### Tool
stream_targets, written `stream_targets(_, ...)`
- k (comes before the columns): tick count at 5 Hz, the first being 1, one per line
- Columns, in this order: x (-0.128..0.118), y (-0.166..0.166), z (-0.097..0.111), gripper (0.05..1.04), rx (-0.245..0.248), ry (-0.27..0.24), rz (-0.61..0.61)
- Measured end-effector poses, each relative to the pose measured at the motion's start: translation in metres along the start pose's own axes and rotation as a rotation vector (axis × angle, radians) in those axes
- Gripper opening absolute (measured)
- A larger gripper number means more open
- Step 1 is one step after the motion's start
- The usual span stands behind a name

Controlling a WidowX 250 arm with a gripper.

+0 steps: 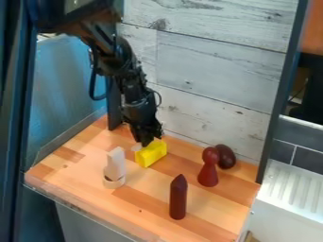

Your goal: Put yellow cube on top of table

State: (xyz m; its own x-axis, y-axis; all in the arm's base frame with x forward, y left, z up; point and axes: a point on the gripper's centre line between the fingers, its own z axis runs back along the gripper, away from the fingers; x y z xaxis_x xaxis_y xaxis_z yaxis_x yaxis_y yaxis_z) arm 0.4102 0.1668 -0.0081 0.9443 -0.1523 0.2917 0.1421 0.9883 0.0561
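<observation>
A: What is seen around the work?
B: A tabletop of light and reddish-brown wooden strips [142,194] is backed by a wall of whitewashed, grained boards [214,68]. It is bordered by a blue panel [63,90] on the view's left, and beyond its right edge a white ribbed surface [287,186] is seen.

A: And the pincer?
B: The black pincer [149,142] is pointed downward over the far part of the tabletop. Whether it is open or closed cannot be told.

A: Where is the yellow cube placed?
B: The bright yellow plastic-looking cube [151,154], rather oblong in shape, is found directly under the pincer's tip, its upper part partly covered. Whether it is gripped, or fully supported by the wood, cannot be made out.

A: What else is set out?
B: Nearer the camera and left of the pincer, a pale upright piece with a rounded base [114,168] is seen. Well in front of the pincer and to its right, a dark red pointed cylinder [178,197] is stood upright. Farther right of the pincer, a red pin-shaped figure with a round head [208,168] is partly backed by a dark maroon egg-shaped object [225,157].
</observation>
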Motion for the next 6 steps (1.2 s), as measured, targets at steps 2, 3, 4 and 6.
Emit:
stream_targets(2,0.004,0.000,-0.006,0.131,0.001,0.006,0.012)
stream_targets(3,0.006,-0.001,-0.006,0.131,0.001,0.003,0.007)
stream_targets(4,0.010,-0.005,-0.007,0.183,0.004,-0.006,-0.005)
stream_targets(6,0.011,-0.005,-0.010,0.705,0.022,-0.037,0.020)
